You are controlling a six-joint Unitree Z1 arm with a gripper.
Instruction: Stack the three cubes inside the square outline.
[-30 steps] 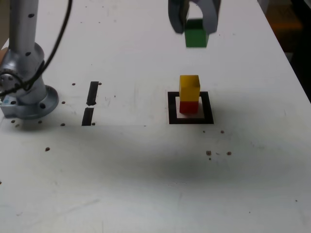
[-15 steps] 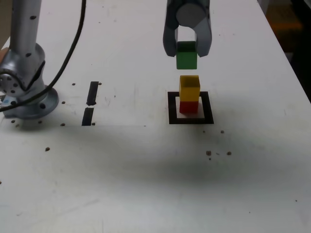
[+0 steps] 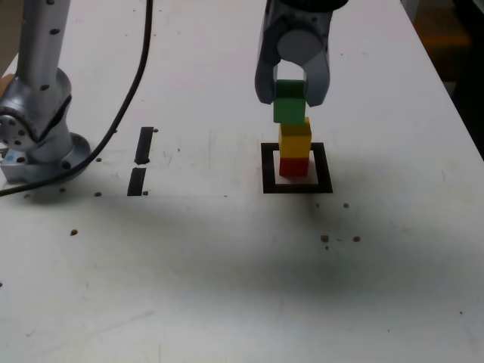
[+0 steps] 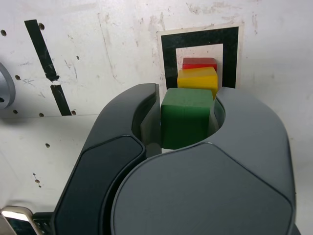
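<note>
The red cube (image 3: 294, 166) (image 4: 199, 63) sits inside the black square outline (image 3: 296, 185) (image 4: 167, 44), and the yellow cube (image 3: 295, 138) (image 4: 197, 79) rests on top of it. My gripper (image 3: 291, 97) (image 4: 187, 117) is shut on the green cube (image 3: 290, 103) (image 4: 186, 117), whose underside is at or just above the yellow cube's top. Whether they touch is unclear. In the wrist view the green cube fills the gap between the two dark fingers.
Two short black strips (image 3: 141, 159) (image 4: 48, 68) lie on the white table at the exterior view's left. The arm's metal base (image 3: 41, 144) stands to the left of them, with a black cable (image 3: 125, 106) hanging down. Small dark specks (image 3: 339, 239) dot the table.
My gripper has come down and toward the outline with the green cube, from high above the stack to right over the yellow cube.
</note>
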